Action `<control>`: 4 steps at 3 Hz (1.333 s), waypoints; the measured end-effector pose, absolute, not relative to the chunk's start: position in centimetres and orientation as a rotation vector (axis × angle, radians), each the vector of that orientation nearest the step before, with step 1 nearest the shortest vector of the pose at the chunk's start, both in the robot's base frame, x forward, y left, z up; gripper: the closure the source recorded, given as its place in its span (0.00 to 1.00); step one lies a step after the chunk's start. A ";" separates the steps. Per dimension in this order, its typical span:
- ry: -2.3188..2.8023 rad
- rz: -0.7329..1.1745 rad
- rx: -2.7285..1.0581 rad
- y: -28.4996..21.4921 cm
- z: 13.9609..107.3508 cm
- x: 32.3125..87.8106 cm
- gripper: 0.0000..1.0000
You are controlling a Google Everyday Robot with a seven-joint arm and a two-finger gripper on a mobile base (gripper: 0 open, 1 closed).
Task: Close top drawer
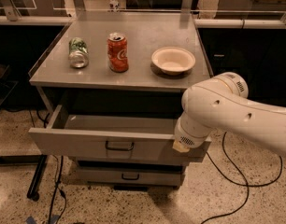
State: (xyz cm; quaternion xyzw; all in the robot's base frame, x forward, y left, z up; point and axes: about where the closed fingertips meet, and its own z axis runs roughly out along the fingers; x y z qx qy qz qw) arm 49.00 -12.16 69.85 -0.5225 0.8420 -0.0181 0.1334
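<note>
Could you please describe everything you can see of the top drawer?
The top drawer is wide, shallow, grey metal by its look, standing well open beneath the cabinet top. A small dark loop handle sits at the centre of its flat front. The robot's hand is at the front's right end.

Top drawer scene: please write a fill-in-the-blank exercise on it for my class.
The top drawer stands ___. The red can stands between the green can and the white ___. The gripper, at the tip of the white arm, is at the drawer front's ___ end, as pictured. Missing words: open; bowl; right.
</note>
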 end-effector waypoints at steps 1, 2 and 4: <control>2.464 -0.060 -1.479 -12.4 68.9 48.4 1.00; 2.464 -0.060 -1.479 -12.4 68.9 48.4 1.00; 2.480 -0.127 -1.478 -12.1 66.6 50.9 1.00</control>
